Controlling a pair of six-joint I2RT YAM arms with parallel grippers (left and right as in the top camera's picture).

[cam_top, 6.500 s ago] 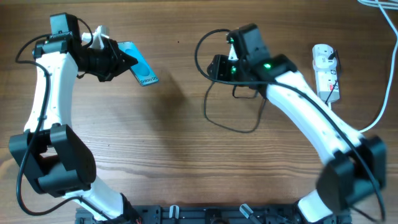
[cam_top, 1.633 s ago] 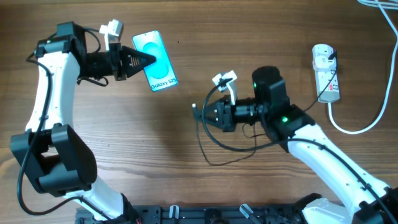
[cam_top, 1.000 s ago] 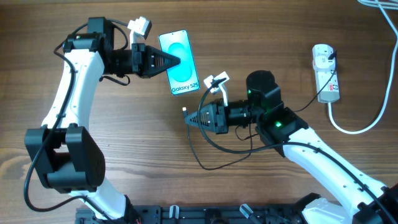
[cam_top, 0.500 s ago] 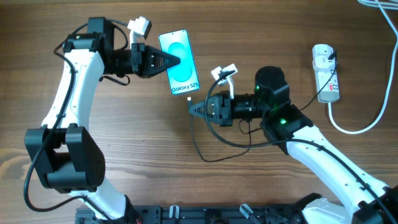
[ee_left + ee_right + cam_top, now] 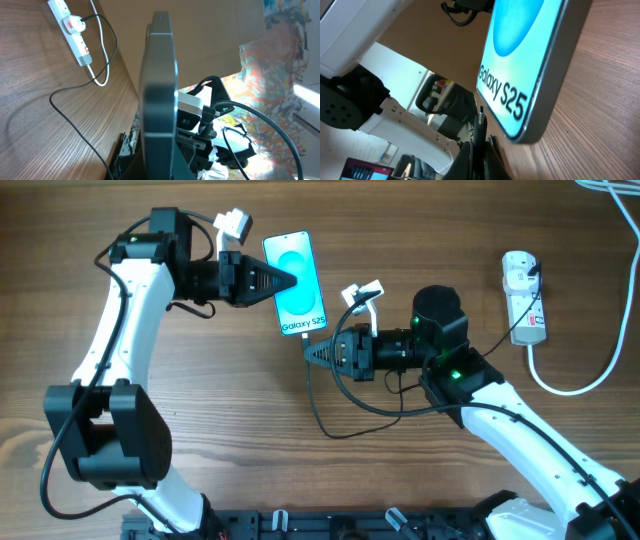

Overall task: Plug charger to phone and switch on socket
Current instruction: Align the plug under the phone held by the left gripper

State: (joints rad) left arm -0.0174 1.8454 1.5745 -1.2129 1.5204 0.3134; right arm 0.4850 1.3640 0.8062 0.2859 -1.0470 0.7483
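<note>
Since half a second ago the left gripper has carried the phone slightly closer to the right gripper (which has barely moved). The left gripper is clamped on the phone's edge, screen facing up. The right gripper, closed on the charger, holds the plug tip just below the phone's bottom edge, not inserted. The socket lies on the wooden table, well behind the right gripper, with a brown wall beyond.

Overhead: even, diffuse light, sharp; soft faint shadows under the arms on the tabletop. Phone screen glows bright, slightly blown out. Left wrist: phone edge very close and blurred, washed-out bright background at right. Right wrist: screen glaring, charger tip dark and backlit, white areas overexposed.
</note>
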